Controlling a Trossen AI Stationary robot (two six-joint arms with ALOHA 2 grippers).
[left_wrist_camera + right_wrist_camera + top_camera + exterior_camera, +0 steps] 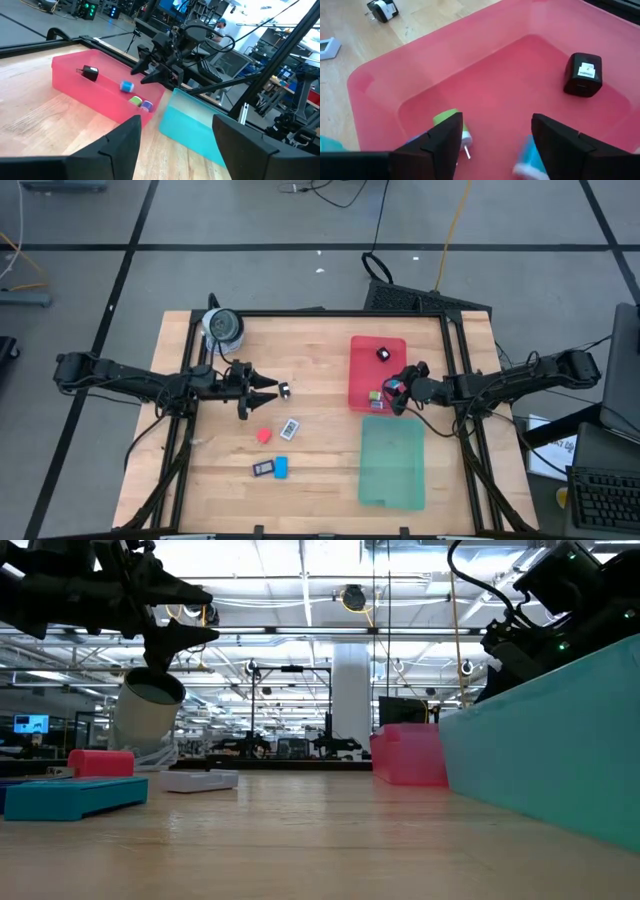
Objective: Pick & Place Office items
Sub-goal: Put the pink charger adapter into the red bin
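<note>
My right gripper [393, 391] [492, 131] hangs open over the near end of the red tray [362, 352]. Below its fingers lie a green piece [446, 119] and a blurred blue piece [529, 156], which touches neither finger. A black block [583, 74] lies on the tray's floor farther back. My left gripper [272, 387] [176, 125] stands open above the table, left of the middle, with nothing between its fingers. A small black-and-white piece [285, 390] lies on the table just beyond its tips. A white tag [290, 427], a red piece [263, 435], a dark block [262, 469] and a blue bar [281, 468] lie nearer the front.
A green tray [392, 462] lies right in front of the red tray, toward the near edge. A grey roll [222, 328] stands at the far left corner. Bare wood lies between the loose pieces and the trays.
</note>
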